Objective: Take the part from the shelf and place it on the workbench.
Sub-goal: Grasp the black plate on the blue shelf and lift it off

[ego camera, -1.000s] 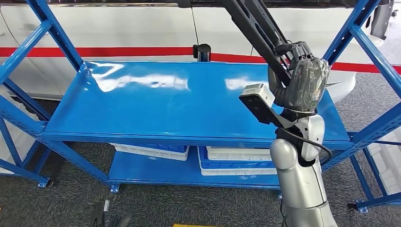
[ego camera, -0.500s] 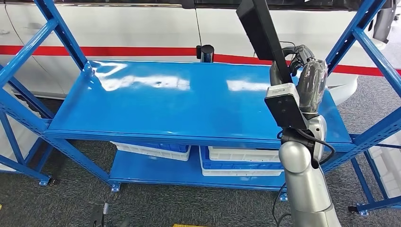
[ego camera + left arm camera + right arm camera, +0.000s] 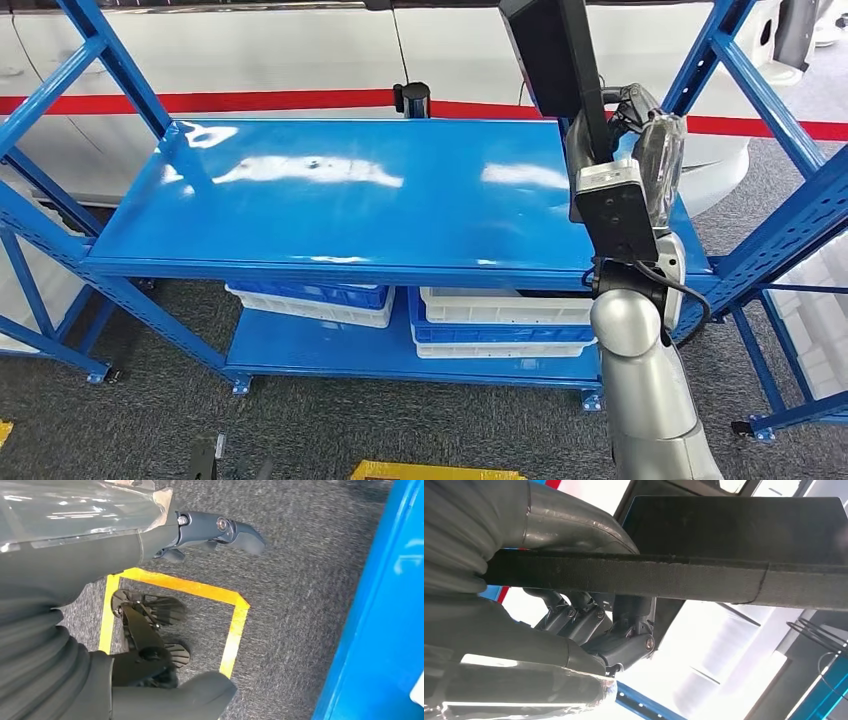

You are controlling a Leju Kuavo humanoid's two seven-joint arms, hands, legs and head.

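Camera shifted, blue shelf (image 3: 350, 205) bare-topped, grey carpet (image 3: 150, 420), yellow floor tape (image 3: 232, 625)

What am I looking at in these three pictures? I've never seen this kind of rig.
A humanoid robot filmed by its own cameras. The head view looks down at a blue shelf with white and blue bins on its lower level. The right robot hand is raised and grips a long black part, which rises past the frame top. The right wrist view shows that grip close up: fingers wrapped around the dark part. The left wrist view shows the left robot hand hanging, holding nothing, over grey carpet with yellow tape.
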